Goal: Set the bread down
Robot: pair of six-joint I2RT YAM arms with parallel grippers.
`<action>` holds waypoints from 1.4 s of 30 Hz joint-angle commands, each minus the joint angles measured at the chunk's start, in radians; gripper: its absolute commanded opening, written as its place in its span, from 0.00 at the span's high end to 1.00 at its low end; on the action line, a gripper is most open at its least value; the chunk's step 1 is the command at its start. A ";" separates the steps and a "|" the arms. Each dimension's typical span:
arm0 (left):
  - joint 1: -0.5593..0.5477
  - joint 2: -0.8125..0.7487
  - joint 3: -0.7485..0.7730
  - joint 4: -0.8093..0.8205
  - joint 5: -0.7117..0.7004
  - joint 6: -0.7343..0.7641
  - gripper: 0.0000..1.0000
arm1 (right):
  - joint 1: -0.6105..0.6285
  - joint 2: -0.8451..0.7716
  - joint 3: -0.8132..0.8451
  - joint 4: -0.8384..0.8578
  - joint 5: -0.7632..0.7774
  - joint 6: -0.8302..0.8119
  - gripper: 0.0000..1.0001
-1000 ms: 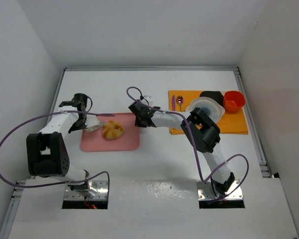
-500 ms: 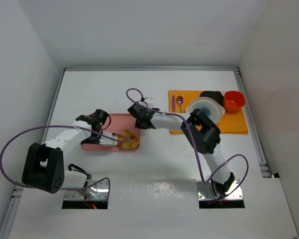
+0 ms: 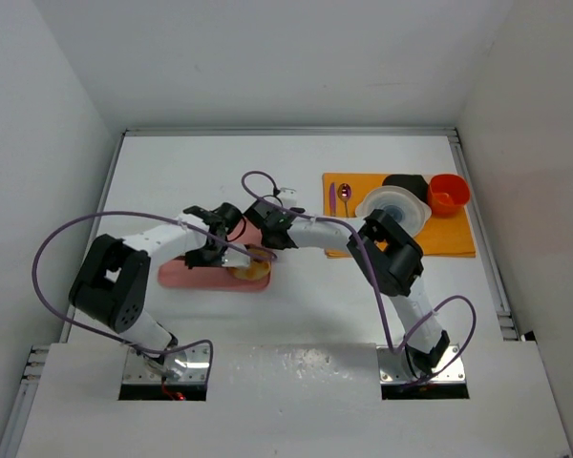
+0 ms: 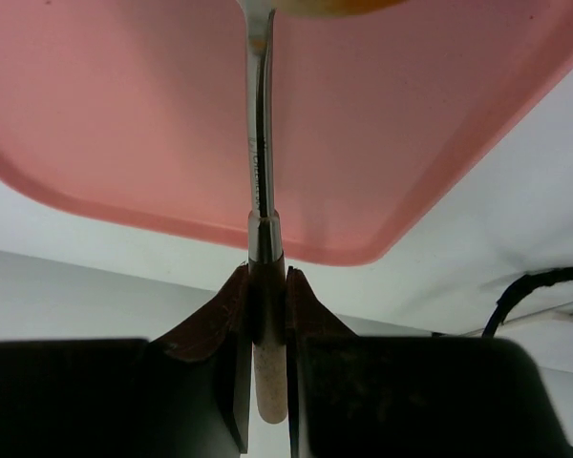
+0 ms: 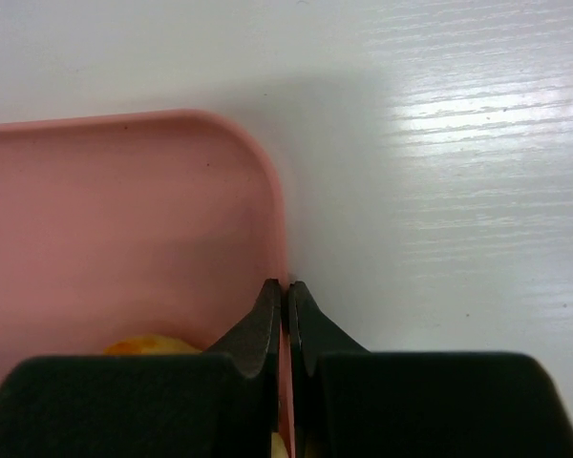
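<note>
Bread: small round golden-brown bread bun [image 3: 252, 269] at the near right corner of the flat pink plastic tray [image 4: 124, 114] | Left gripper [image 4: 267, 286]: clamped on a slim metal-bladed utensil with a pale handle [image 4: 258, 143], tip at the bun | Right gripper [image 5: 286, 291]: pinching the tray rim | Tip: keep blade flat and low, tray steadied.
</note>
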 commanded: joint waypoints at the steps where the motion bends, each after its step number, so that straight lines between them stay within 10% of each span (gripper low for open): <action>1: -0.005 0.026 0.032 -0.007 0.053 -0.083 1.00 | 0.008 -0.022 -0.008 -0.075 0.028 0.014 1.00; 15: 0.066 -0.267 -0.113 0.135 0.185 -0.090 1.00 | 0.001 -0.061 -0.045 0.008 -0.008 0.020 1.00; 28: 0.066 -0.314 -0.152 0.152 0.216 -0.104 1.00 | -0.106 -0.219 -0.080 0.131 -0.120 -0.086 0.62; 42: -0.074 -0.026 0.360 0.024 0.257 -0.302 1.00 | -0.366 -0.685 -0.357 -0.056 -0.011 -0.232 0.61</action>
